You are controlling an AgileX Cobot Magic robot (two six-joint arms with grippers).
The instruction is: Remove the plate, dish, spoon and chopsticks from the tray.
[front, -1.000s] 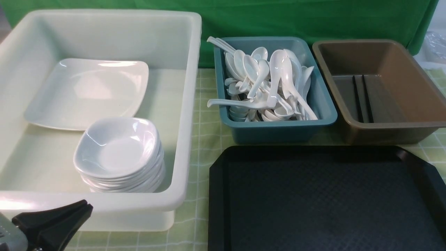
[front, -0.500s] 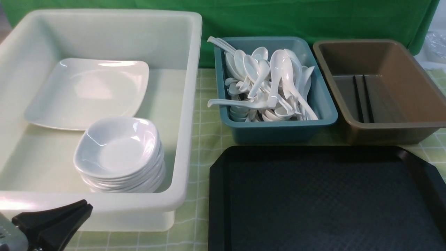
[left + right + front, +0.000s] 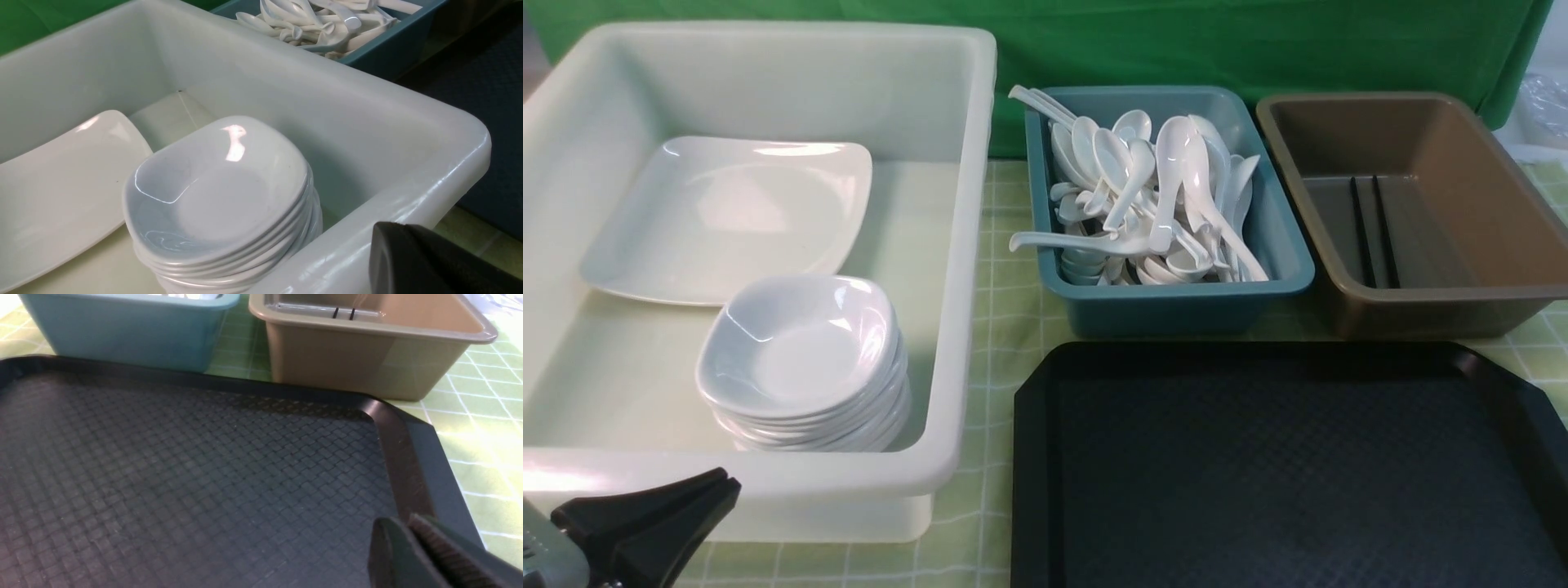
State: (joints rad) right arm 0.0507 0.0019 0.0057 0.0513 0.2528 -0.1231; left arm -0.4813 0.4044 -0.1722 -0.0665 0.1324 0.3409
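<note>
With the tray (image 3: 1282, 465) bare, clearing looked finished; the left gripper (image 3: 645, 523) sat closed and empty, the right gripper (image 3: 412, 555) nearly closed, holding nothing, leaving only retraction.

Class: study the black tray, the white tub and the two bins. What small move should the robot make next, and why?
Probably none beyond resting both arms: the textured black plastic tray is bare, the large square white plate lies in the white plastic tub, and the thin black chopsticks lie in the brown bin.

My right gripper (image 3: 412, 539) is cropped at 5 o'clock, so its jaw gap is unreadable; my tray (image 3: 1029, 457) runs off frame at 6 o'clock.
</note>
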